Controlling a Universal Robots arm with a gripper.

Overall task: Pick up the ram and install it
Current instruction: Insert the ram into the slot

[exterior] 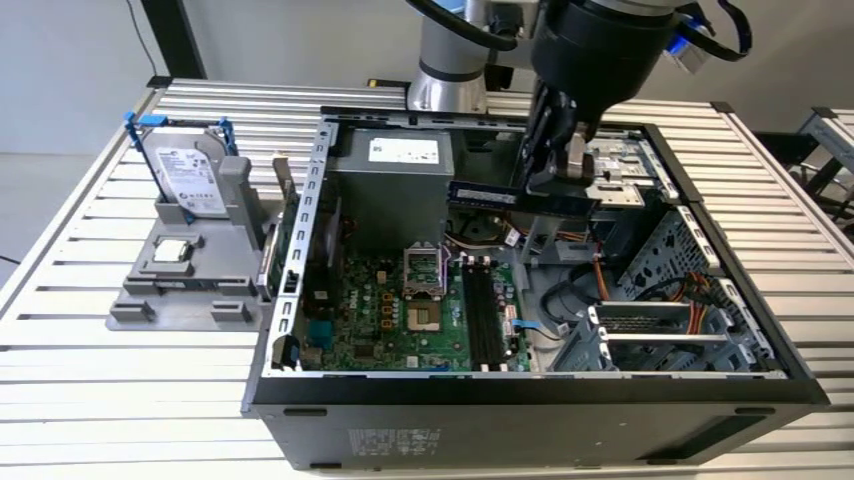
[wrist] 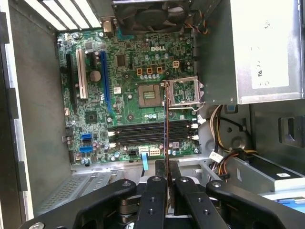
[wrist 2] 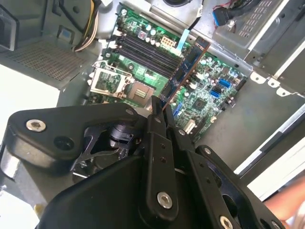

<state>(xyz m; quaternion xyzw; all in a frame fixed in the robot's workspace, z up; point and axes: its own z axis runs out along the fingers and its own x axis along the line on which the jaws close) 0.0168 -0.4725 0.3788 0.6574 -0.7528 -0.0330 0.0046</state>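
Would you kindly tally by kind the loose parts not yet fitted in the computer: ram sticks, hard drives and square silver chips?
ram: 1, held in the gripper
hard drive: 1
square silver chip: 1
Total: 3

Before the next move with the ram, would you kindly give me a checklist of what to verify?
1. Grip on the ram by the tool: ok, shut on it.
2. Memory slots empty: ok.
3. The ram clear of the motherboard: ok, held above the open case.
4. The ram parallel to the memory slots: not ok, it looks crosswise to them in the exterior view.
5. Slot latches open: cannot tell.
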